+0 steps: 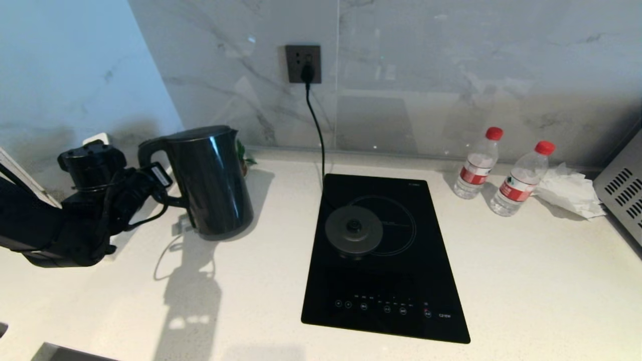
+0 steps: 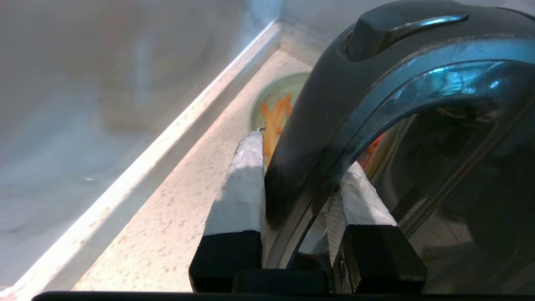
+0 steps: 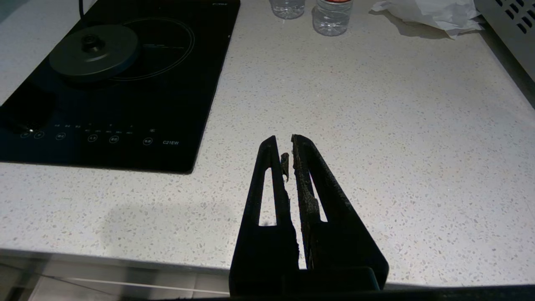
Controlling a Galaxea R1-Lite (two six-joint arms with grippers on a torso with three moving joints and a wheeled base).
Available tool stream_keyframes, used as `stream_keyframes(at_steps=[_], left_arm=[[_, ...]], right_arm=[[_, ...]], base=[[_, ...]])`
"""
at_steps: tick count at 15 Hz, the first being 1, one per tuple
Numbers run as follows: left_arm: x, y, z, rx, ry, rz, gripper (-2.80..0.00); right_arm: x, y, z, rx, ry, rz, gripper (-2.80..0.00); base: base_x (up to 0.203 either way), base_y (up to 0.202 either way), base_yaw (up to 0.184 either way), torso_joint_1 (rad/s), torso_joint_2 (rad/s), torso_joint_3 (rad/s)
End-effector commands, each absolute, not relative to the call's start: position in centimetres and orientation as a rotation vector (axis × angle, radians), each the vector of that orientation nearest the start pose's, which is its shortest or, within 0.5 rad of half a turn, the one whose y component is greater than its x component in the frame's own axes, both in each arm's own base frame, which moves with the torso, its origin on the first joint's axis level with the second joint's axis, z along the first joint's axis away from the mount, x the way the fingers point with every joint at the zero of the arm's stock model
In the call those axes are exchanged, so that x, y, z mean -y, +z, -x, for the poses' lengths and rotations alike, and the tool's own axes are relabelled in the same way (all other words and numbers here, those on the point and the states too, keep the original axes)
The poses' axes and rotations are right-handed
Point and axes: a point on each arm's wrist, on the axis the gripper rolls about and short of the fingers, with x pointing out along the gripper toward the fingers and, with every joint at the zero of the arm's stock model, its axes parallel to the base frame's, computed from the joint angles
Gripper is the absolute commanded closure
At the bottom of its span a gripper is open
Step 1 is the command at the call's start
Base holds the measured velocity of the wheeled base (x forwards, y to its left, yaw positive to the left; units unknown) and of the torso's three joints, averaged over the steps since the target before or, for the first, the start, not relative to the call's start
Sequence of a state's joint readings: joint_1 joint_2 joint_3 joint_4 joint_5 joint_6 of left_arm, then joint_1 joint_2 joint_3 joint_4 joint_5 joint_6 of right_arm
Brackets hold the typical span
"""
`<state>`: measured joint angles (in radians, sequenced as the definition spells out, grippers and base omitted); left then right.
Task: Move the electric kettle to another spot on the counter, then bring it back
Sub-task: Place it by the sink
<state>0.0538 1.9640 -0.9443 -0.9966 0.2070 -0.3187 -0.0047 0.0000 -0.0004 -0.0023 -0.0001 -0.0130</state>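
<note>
The electric kettle (image 1: 215,185), a tall glossy black jug, is at the left side of the white counter (image 1: 526,281), left of the cooktop and leaning slightly. I cannot tell whether its bottom touches the counter. My left gripper (image 1: 159,181) reaches in from the left and is shut on the kettle's loop handle. In the left wrist view the white-taped fingers (image 2: 244,184) of the left gripper (image 2: 305,154) clamp either side of the handle (image 2: 376,96). My right gripper (image 3: 285,140) hangs over the counter's front edge, shut and holding nothing.
The black cooktop (image 1: 386,281) lies mid-counter with the grey base disc (image 1: 353,231) on it, corded to the wall socket (image 1: 303,64). Two water bottles (image 1: 476,163) (image 1: 521,179), crumpled tissue (image 1: 569,190) and a vented grey appliance (image 1: 624,195) sit at the right. A plate of carrots (image 1: 246,158) is behind the kettle.
</note>
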Motion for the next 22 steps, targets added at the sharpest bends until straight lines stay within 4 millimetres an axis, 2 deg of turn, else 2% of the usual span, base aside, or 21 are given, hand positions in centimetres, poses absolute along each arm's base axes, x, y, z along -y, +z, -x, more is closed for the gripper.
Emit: stream_keyframes(at_steps=[1,7,12,18,22], left_arm=[[-3.1,16.3,-37.0,0.014,0.28,0.318,0.0],[-4.5,17.6,-36.5,0.052,0.279,0.323,0.0],[-6.0,17.4,-36.0,0.046,0.286,0.347,0.0],[-6.1,15.9,-34.0,-0.034,0.24,0.354,0.0],[-5.9,14.9,-33.1,0.049,0.207,0.342,0.0]], right_arm=[[0.0,7.6,2.3,0.003,-0.005,0.014,0.0],[0.0,7.6,2.3,0.003,-0.005,0.014,0.0],[0.0,7.6,2.3,0.003,-0.005,0.014,0.0],[0.0,7.6,2.3,0.005,-0.005,0.014,0.0],[0.0,7.6,2.3,0.004,-0.005,0.014,0.0]], base=[[0.0,0.0,0.0,0.0,0.0,0.0],[0.0,0.0,0.0,0.0,0.0,0.0],[0.0,0.0,0.0,0.0,0.0,0.0],[0.0,0.0,0.0,0.0,0.0,0.0],[0.0,0.0,0.0,0.0,0.0,0.0]])
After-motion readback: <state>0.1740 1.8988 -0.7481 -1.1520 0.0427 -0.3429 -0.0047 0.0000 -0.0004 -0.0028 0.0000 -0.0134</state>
